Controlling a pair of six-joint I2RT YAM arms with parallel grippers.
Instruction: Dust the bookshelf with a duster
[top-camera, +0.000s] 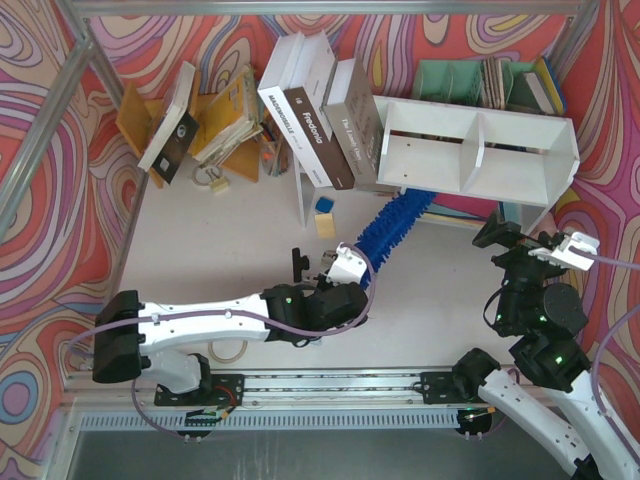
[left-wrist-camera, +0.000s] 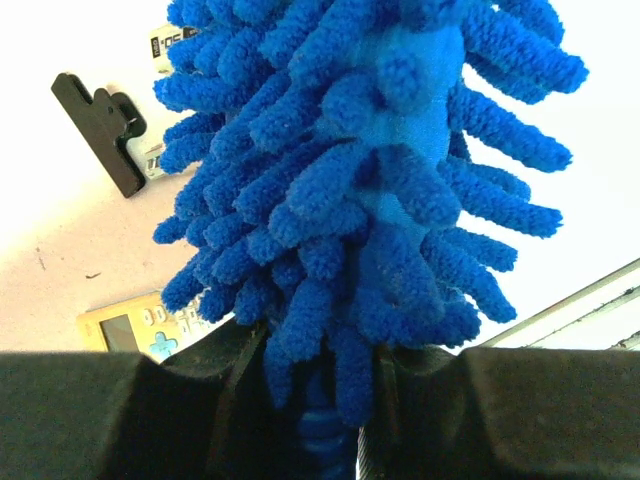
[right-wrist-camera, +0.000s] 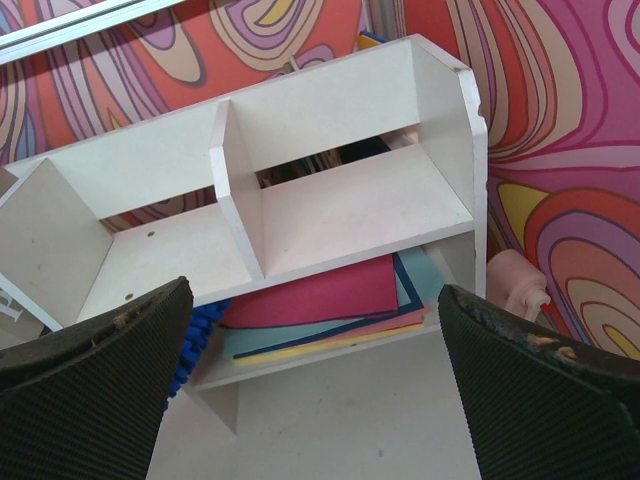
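Note: your left claw (top-camera: 348, 272) grips the fluffy royal-blue microfibre duster (top-camera: 396, 224), head reaching ahead of it to the lower level of the wide white board bookshelf (right-wrist-camera: 350, 210); right claw (right-wrist-camera: 315, 385) wide, empty; upper compartments likely undusted.

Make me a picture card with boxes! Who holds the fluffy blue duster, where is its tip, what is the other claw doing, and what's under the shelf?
Holder: left gripper, shut on the duster handle
Duster tip: at the lower level of the bookshelf, left end
Other claw: right gripper, open, holding nothing, facing the bookshelf
Under the shelf: flat coloured sheets
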